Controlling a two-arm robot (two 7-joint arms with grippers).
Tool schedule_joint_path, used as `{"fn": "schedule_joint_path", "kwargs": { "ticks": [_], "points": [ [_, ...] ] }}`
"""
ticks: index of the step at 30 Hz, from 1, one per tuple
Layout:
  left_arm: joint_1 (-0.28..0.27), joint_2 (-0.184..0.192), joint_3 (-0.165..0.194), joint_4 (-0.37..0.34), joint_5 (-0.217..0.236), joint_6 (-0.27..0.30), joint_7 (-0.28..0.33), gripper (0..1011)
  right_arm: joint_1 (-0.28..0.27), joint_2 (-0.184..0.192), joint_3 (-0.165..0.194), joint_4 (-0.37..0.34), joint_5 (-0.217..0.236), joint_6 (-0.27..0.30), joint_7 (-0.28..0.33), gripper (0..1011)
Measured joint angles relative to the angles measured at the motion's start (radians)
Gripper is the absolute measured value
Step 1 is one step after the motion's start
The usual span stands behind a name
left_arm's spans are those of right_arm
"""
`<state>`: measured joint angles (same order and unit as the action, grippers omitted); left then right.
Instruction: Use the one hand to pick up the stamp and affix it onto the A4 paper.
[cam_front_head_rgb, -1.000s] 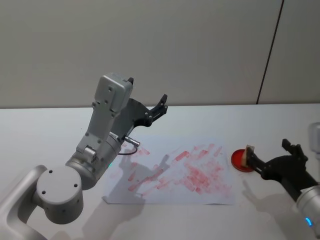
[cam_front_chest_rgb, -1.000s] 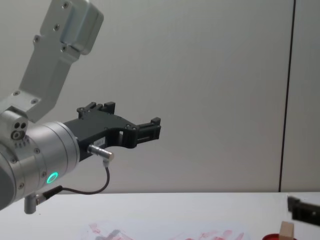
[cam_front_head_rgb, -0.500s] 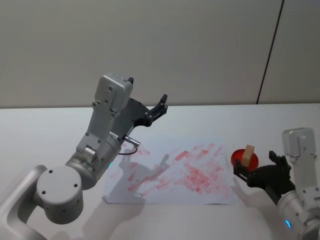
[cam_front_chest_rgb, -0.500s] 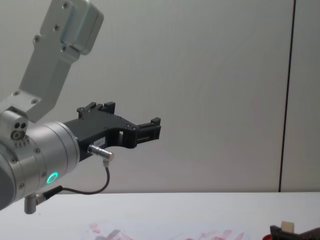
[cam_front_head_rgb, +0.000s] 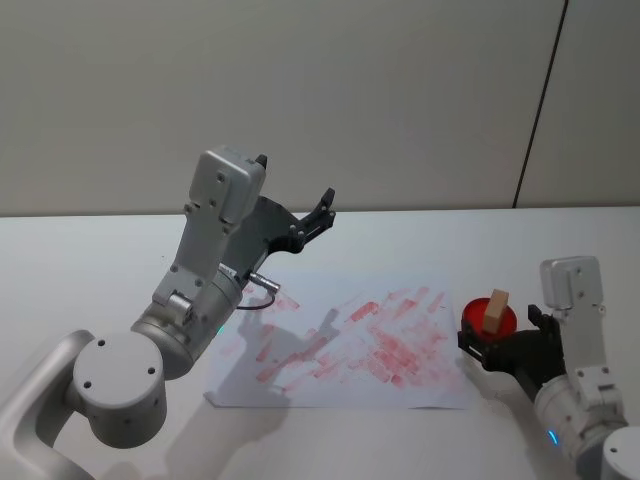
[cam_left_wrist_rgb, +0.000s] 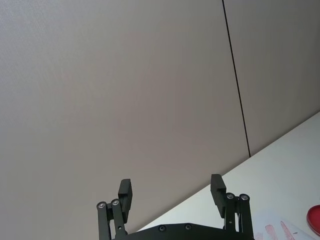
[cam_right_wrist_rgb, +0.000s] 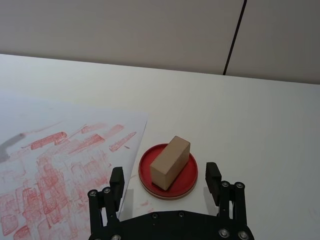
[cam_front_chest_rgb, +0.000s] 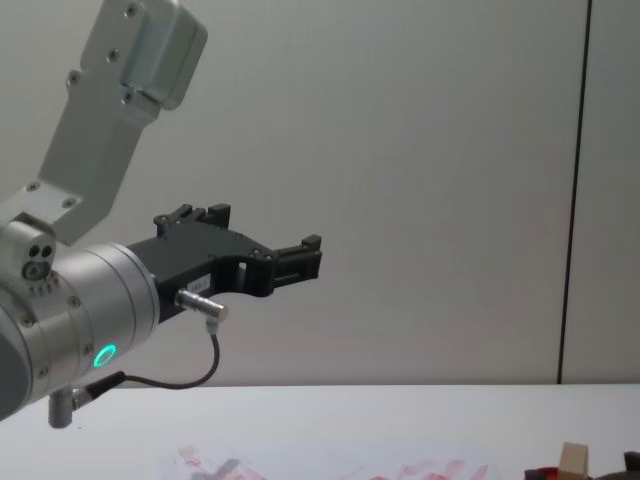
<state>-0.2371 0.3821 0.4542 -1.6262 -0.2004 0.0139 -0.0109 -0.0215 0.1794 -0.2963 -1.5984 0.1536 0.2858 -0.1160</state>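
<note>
The stamp (cam_front_head_rgb: 496, 308) (cam_right_wrist_rgb: 171, 162) (cam_front_chest_rgb: 573, 458), a small tan wooden block, rests slightly tilted on the round red ink pad (cam_front_head_rgb: 484, 325) (cam_right_wrist_rgb: 186, 181). My right gripper (cam_front_head_rgb: 500, 340) (cam_right_wrist_rgb: 164, 175) is open and low over the table, just on my side of the pad. The stamp lines up with the gap between its fingers, a little beyond the tips, untouched. The A4 paper (cam_front_head_rgb: 340, 350) (cam_right_wrist_rgb: 45, 125) lies flat to the left of the pad, covered in red prints. My left gripper (cam_front_head_rgb: 300, 200) (cam_left_wrist_rgb: 171, 185) is held high above the paper's far left part, open and holding nothing.
The white table (cam_front_head_rgb: 90, 260) (cam_right_wrist_rgb: 260, 115) stretches back to a grey wall with a dark vertical seam (cam_front_head_rgb: 540, 110). The raised left arm (cam_front_head_rgb: 200, 280) hangs over the paper's left side. Bare tabletop lies to the right of the pad.
My right gripper has swung from the right of the pad to its near side and now points at the stamp. Stamp, paper and left arm have not moved.
</note>
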Motion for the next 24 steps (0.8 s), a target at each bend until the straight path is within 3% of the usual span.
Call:
{"fn": "schedule_joint_path", "kwargs": {
  "ticks": [17,24],
  "points": [
    [0.000,0.000,0.000,0.000,0.000,0.000,0.000,1001,0.067,-0.043,0.002,0.104,-0.034,-0.021,0.006,1001],
    [0.000,0.000,0.000,0.000,0.000,0.000,0.000,1001,0.081,-0.051,0.003,0.124,-0.041,-0.024,0.008,856]
  ]
}}
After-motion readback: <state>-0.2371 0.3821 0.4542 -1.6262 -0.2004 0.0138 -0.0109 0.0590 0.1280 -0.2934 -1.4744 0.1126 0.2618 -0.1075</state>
